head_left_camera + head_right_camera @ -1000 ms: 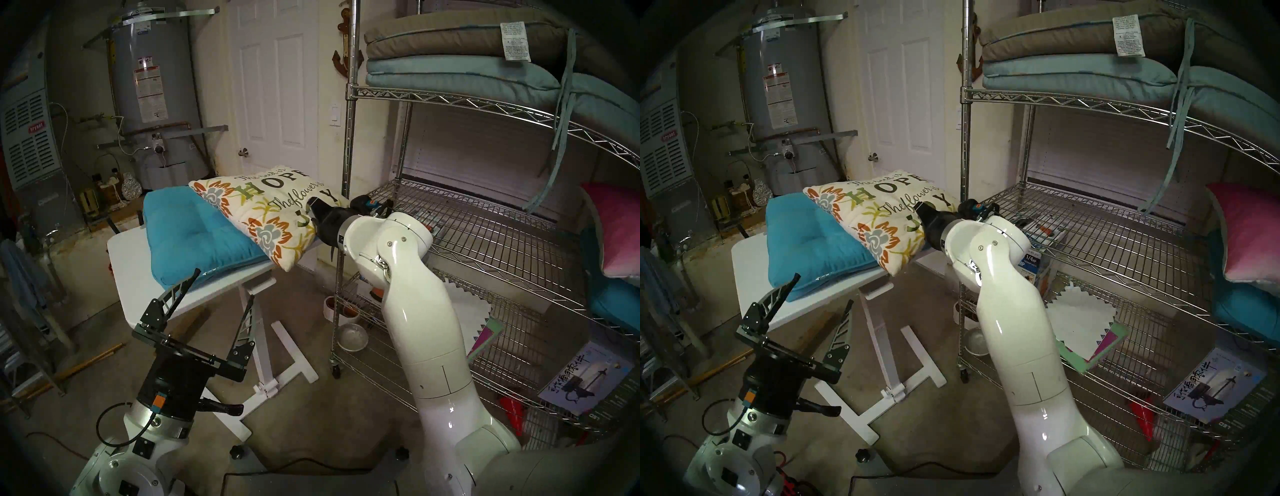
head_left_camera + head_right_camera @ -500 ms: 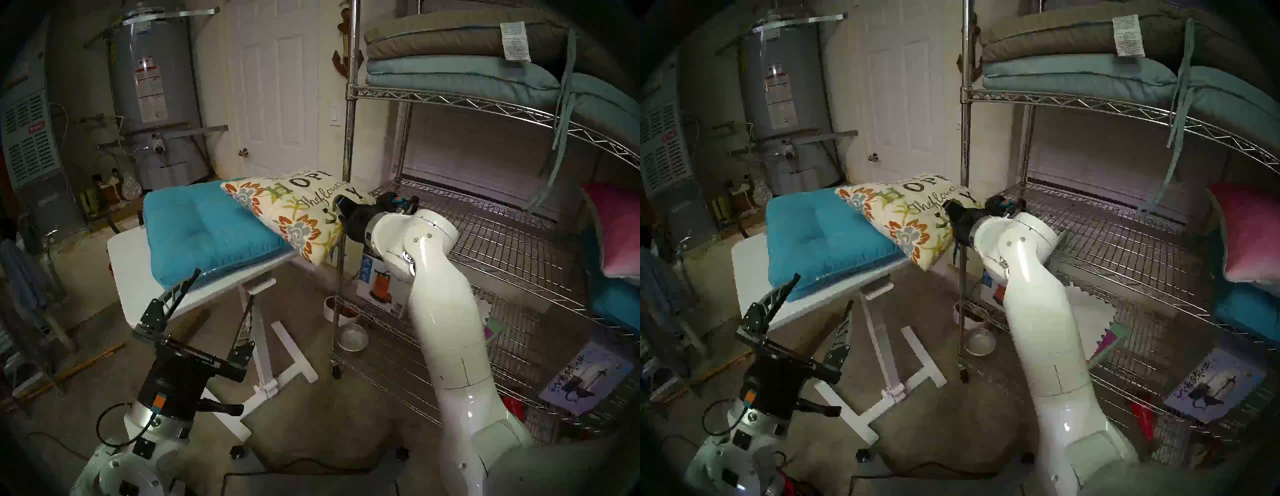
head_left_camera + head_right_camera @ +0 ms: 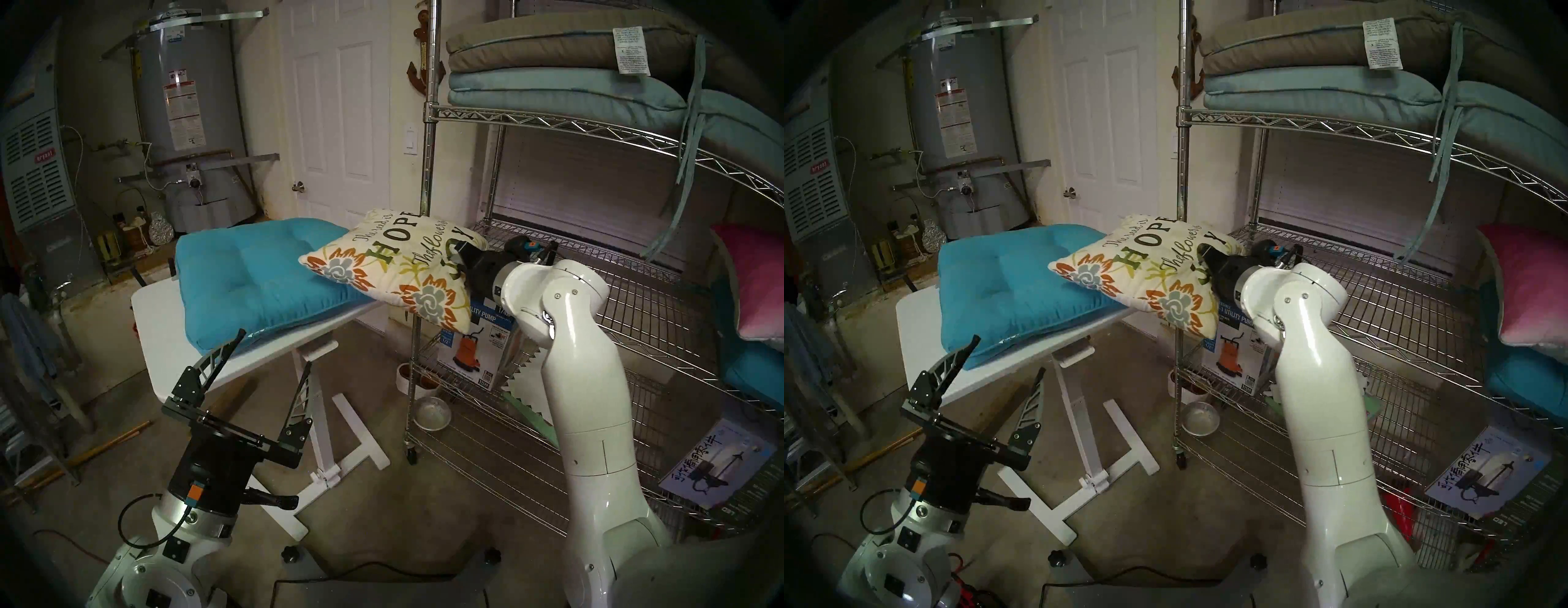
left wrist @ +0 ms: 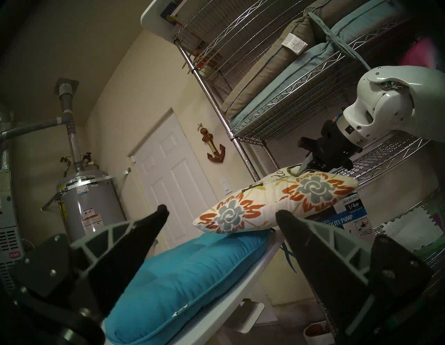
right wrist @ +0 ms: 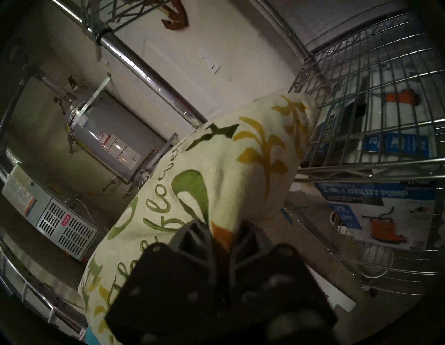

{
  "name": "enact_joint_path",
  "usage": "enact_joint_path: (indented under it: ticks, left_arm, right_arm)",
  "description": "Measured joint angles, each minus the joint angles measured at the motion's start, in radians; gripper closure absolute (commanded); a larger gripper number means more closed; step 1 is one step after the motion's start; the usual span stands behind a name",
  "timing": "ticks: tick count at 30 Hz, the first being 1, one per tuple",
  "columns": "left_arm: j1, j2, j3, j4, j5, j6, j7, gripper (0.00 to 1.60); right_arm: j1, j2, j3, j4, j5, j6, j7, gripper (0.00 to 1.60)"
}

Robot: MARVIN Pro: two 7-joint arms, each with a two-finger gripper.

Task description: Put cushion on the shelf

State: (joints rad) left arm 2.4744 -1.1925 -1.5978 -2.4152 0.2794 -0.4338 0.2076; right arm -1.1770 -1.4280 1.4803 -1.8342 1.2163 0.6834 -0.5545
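The left claw (image 3: 259, 373) gapes empty by the table (image 3: 157, 314). The cushion (image 3: 394, 267), half off the teal seat cushion (image 3: 250, 276), hangs pinched in the right claw (image 3: 462, 265); clear the post (image 3: 424, 204), then lower onto the shelf (image 3: 615, 288).

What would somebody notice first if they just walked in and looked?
Probably the flowery cushion with "HOPE" on it, held in the air by the right gripper, whose jaws pinch its edge; one corner reaches over the blue cushion on the white table. Right beside it stands the shiny wire shelf, with folded cushions on top and a pink pillow at the far right.
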Motion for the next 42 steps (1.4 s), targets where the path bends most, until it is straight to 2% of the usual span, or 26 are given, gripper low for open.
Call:
enact_joint_path:
  ticks: [10,18,30,42]
  left_arm:
    - [0.000,0.002,0.001,0.000,0.001,0.000,0.002,0.00]
    - [0.000,0.003,0.001,0.000,0.001,0.000,0.004,0.00]
    - [0.001,0.006,0.002,0.000,0.002,0.000,0.007,0.00]
    - [0.001,0.008,0.002,0.000,0.002,0.000,0.009,0.00]
  right_arm:
    - [-0.007,0.055,0.078,0.003,0.014,0.038,0.035,1.60]
    - [0.017,0.098,0.117,0.055,-0.001,0.050,0.060,1.60]
    - [0.113,0.153,0.143,0.214,-0.046,0.046,0.108,1.60]
    - [0.196,0.197,0.157,0.289,-0.083,0.032,0.149,1.60]
